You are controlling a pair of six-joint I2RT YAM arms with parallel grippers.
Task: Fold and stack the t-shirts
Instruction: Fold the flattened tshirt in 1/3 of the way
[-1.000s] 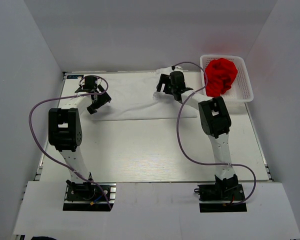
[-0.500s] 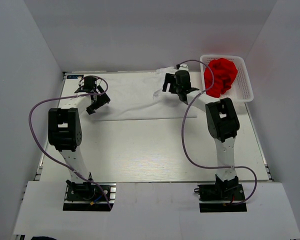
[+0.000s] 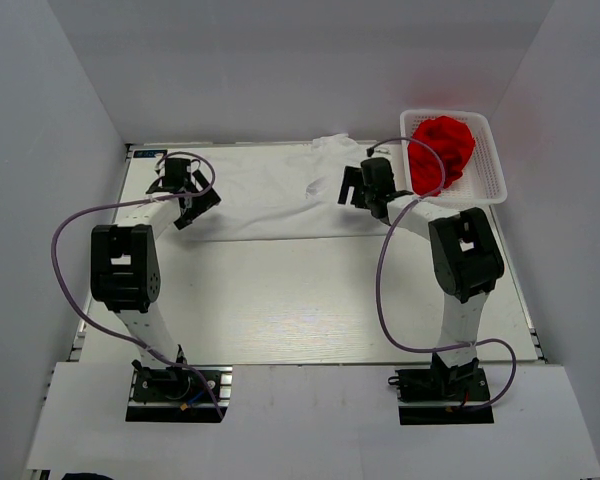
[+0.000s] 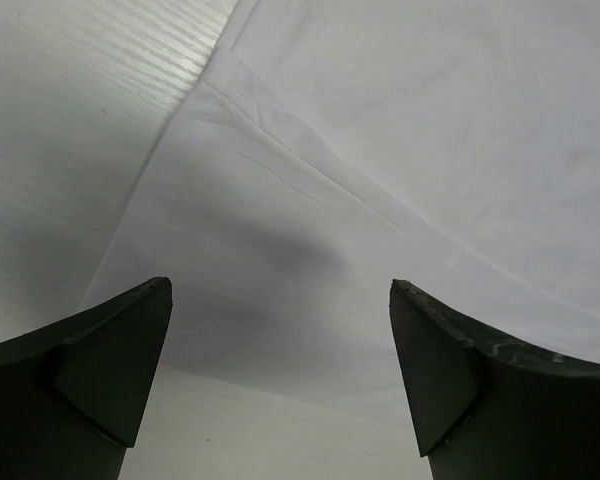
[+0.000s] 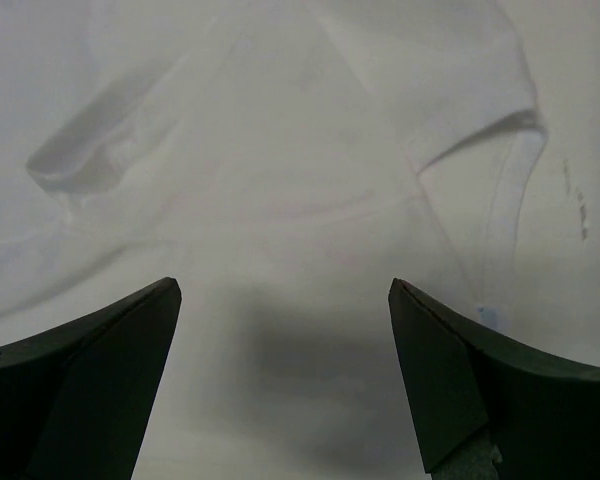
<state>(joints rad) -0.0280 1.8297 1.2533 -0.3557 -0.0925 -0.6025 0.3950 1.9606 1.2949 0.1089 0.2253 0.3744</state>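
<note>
White table (image 3: pixel 310 300) w/ smooth white shirt (image 3: pixel 270 195) spread flat – red shirt (image 3: pixel 442 150) bunched in lattice basket (image 3: pixel 490 182). Left claw (image 4: pixel 280 290) & right claw (image 5: pixel 285 285) both spread wide over the cloth, gripping nothing.

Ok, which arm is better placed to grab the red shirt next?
Right, most likely. Its open pincer hangs just beside the basket holding the red shirt. The left pincer, also open, is over the white shirt's left end, a whole shirt away.
</note>
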